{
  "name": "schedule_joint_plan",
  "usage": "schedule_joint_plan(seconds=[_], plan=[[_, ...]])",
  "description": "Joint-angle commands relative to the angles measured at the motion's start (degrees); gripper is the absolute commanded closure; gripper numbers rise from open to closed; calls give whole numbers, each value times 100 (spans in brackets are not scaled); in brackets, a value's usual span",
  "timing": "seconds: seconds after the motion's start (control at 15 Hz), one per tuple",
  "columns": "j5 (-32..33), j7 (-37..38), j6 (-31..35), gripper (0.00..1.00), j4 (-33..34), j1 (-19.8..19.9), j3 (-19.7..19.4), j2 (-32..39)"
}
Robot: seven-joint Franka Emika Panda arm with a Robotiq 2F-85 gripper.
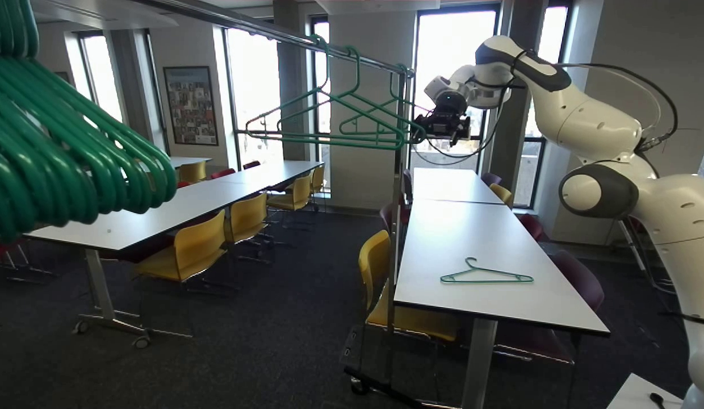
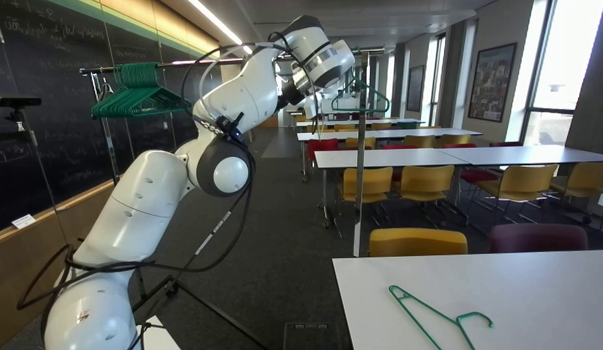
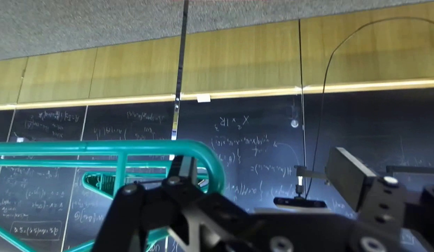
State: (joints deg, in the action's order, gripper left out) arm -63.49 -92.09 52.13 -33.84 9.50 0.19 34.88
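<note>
Classroom: dark carpet [image 1: 272, 324], long white tables [image 1: 238, 182] with yellow chairs [image 1: 198, 247], tall bright windows [image 1: 251, 96]. Blackboard [image 2: 53, 116] full of chalk writing; the wrist view shows it upside down, carpet at the top. Metal clothes rail [image 1: 261, 29] runs through the space, its end post [image 2: 361, 180] standing beside the nearest worktop [image 1: 454, 233].

White arm [image 1: 596, 130] bent over that worktop, end effector [image 3: 267, 171] high, at the rail's end. Fingers [image 3: 346, 178] spread wide, a broad gap between them. Nearest thing: a green hanger [image 3: 133, 147], one rounded corner reaching into the gap. In the wrist view the left-hand finger shows within the bend of that corner; contact cannot be told. Right-hand finger well apart from it.

A few green hangers hang by their hooks at this end of the rail; which one meets the end effector is unclear from outside. Dense bunch of green hangers [image 2: 138, 97] at the rail's far end, well apart. Loose hanger [image 1: 488, 280], also green, lies flat on the worktop, seen in both exterior views. Camera on a stand [image 3: 299, 203] before the blackboard.
</note>
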Motion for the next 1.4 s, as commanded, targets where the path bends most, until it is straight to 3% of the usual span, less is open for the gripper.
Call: schedule_joint_plan(seconds=[0.0, 0.4, 0.53, 1.07, 1.33], plan=[[698, -671, 221, 0, 238, -141, -353, -154], [1493, -1709, 843, 0, 695, -394, -678, -83], [958, -2077, 553, 0, 530, -176, -346, -75], [-329, -2995, 344, 0, 428, 259, 173, 125], [424, -2981, 862, 0, 657, 162, -433, 68]])
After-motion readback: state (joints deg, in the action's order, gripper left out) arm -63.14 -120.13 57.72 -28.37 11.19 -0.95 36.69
